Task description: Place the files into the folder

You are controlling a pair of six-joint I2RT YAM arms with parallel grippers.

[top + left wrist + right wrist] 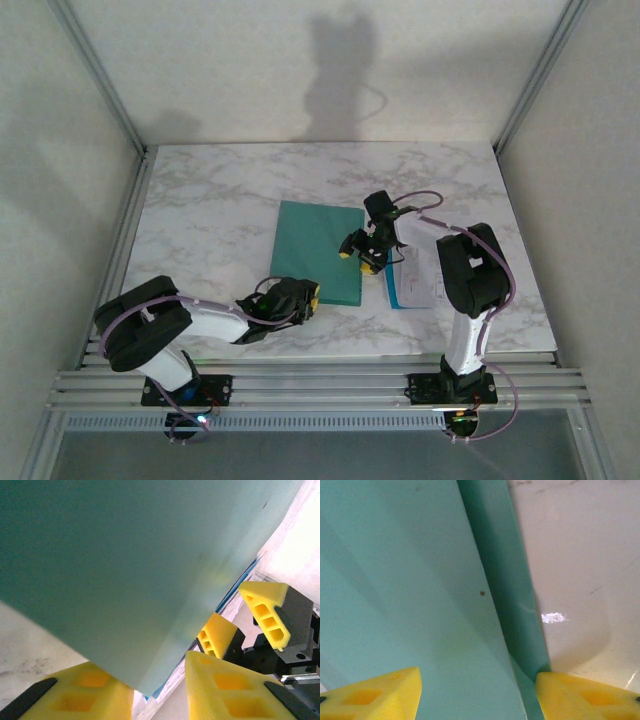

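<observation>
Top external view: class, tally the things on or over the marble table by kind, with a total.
Teal folder: 1
White paper pile: 1
Gripper: 2 (left gripper, right gripper)
Total: 4

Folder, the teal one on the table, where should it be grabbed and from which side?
Probably the near-left corner of the folder, approached low from the near side. It lies flat and thin, so its face offers nothing to pinch; a corner lets the jaws close above and below the card. The left gripper sits at the middle of the near edge.
</observation>
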